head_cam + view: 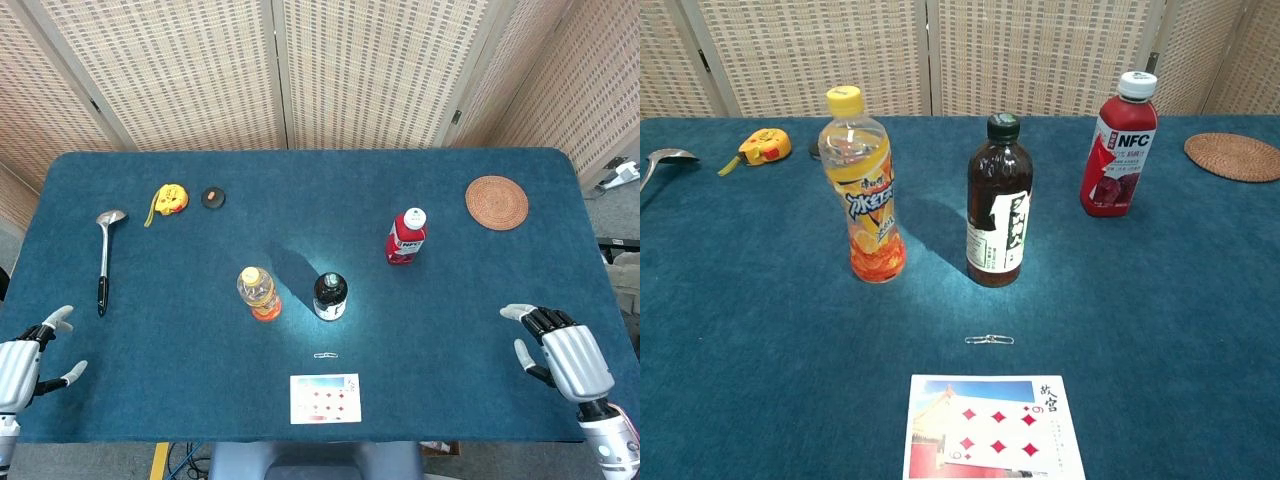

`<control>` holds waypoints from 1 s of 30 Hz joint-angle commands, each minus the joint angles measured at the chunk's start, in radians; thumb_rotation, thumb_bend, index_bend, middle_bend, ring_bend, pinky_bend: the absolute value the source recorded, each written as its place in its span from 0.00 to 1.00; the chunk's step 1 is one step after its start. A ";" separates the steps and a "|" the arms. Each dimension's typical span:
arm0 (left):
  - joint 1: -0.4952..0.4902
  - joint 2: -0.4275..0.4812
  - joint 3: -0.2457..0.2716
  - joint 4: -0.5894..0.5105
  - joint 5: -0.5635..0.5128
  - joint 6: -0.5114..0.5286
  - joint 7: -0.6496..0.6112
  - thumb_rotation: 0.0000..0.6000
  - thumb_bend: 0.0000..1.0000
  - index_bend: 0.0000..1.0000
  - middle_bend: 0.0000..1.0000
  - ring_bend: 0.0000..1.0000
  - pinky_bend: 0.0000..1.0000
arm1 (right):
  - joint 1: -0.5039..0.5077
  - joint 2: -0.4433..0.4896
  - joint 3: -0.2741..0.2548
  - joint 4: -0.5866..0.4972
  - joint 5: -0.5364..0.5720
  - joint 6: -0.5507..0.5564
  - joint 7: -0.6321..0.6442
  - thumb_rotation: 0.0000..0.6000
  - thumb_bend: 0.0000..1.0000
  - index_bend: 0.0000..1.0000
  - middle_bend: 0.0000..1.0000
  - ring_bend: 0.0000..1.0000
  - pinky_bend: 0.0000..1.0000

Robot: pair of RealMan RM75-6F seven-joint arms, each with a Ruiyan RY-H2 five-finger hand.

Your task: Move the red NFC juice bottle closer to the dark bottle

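Note:
The red NFC juice bottle (pixel 406 238) (pixel 1119 145) stands upright with a white cap, right of centre and further back on the blue table. Nearer me, at the middle, stands the dark bottle (pixel 330 296) (pixel 999 202), upright with a black cap and a white label. My right hand (pixel 562 355) hovers open near the front right edge, well away from both bottles. At the front left edge my left hand (pixel 28 362) hovers open, holding nothing. Neither hand shows in the chest view.
An orange drink bottle (pixel 258 293) (pixel 866 187) stands left of the dark bottle. A paper clip (pixel 989 340) and a playing card (pixel 994 427) lie in front. A wicker coaster (pixel 496 202) sits back right; a ladle (pixel 104 254), yellow tape measure (pixel 169 200) and black disc (pixel 211 197) lie back left.

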 commanded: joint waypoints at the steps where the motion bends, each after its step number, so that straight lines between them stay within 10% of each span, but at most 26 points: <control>1: 0.000 0.004 0.000 -0.005 -0.001 -0.002 0.002 1.00 0.17 0.31 0.38 0.40 0.60 | 0.002 -0.003 0.000 0.002 0.004 -0.004 -0.004 1.00 0.52 0.29 0.30 0.30 0.40; 16: 0.003 0.015 0.012 -0.023 -0.005 -0.020 -0.004 1.00 0.17 0.32 0.38 0.40 0.60 | 0.025 -0.044 0.048 0.004 0.050 -0.006 -0.014 1.00 0.43 0.29 0.28 0.27 0.40; 30: 0.002 0.037 0.003 -0.044 -0.003 -0.011 -0.036 1.00 0.17 0.33 0.38 0.40 0.60 | 0.184 -0.136 0.208 0.004 0.202 -0.150 -0.012 1.00 0.26 0.27 0.23 0.22 0.27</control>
